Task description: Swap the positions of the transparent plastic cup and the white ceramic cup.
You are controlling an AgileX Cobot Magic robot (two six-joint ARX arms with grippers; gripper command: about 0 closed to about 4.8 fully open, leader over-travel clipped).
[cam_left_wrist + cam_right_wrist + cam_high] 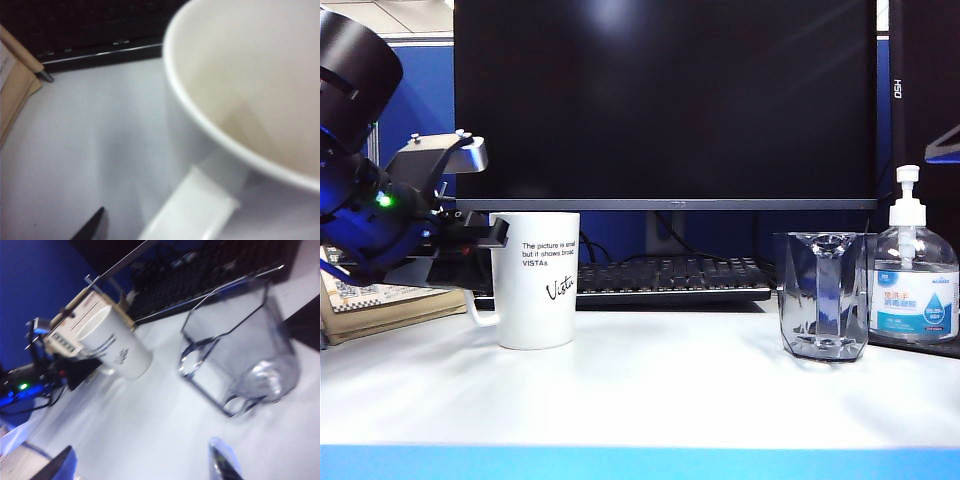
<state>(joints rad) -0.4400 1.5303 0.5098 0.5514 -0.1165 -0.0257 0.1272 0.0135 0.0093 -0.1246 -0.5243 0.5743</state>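
Observation:
The white ceramic cup (535, 280) stands upright on the left of the table, its handle (480, 312) pointing left. My left gripper (490, 235) is at the cup's left side, up by the rim. In the left wrist view the handle (195, 210) lies close in front, and one dark fingertip (91, 226) stands apart from it; the other finger is hidden. The transparent plastic cup (823, 295) stands on the right. My right gripper (142, 460) hangs open above the table, short of the transparent plastic cup (240, 355), holding nothing.
A pump sanitizer bottle (913, 270) stands just right of the clear cup. A black keyboard (665, 275) and a large monitor (665, 100) sit behind both cups. A tan box (380, 305) lies at the far left under my left arm.

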